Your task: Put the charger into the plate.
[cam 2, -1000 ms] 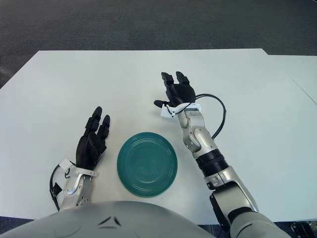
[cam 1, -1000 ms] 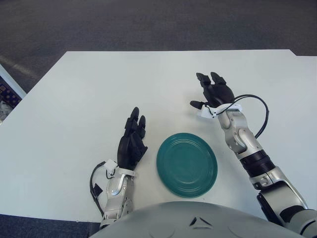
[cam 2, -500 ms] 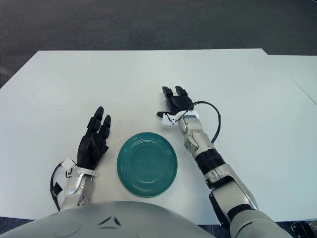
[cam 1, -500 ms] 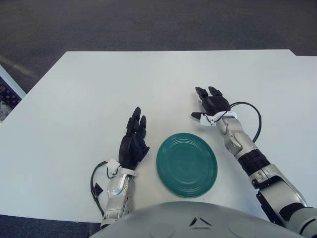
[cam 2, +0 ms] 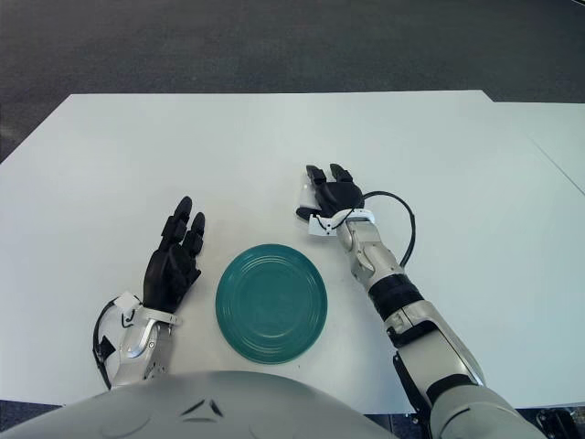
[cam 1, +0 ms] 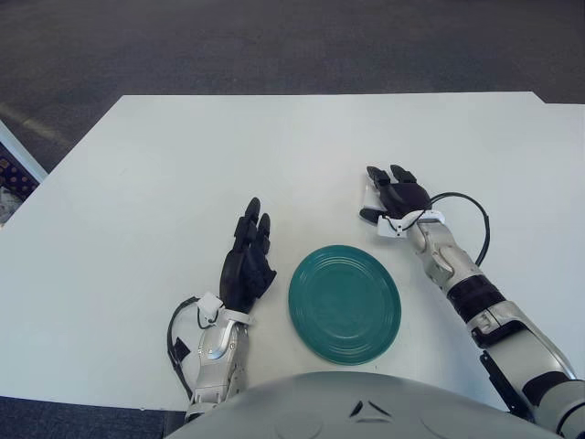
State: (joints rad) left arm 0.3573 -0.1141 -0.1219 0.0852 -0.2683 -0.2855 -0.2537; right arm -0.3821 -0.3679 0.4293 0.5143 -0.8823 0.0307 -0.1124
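Note:
A round dark green plate (cam 1: 306, 322) lies on the white table near its front edge, with nothing in it. A small white charger (cam 1: 367, 195) lies on the table just beyond the plate's far right side, partly hidden by my right hand (cam 1: 389, 193). That hand is low over the table, its fingers spread, its fingertips (cam 2: 313, 172) at the charger and its thumb to the left. A black cable (cam 1: 473, 215) loops from its wrist. My left hand (cam 1: 247, 262) rests left of the plate, fingers straight and empty.
The white table (cam 1: 183, 165) stretches wide to the left and far side. Dark carpet (cam 1: 274, 46) lies beyond its far edge. A second pale surface (cam 2: 558, 137) adjoins at the far right.
My right hand has drawn back toward me and come down lower onto the table, and the white charger now shows beside its fingers. The left hand and the plate have not moved.

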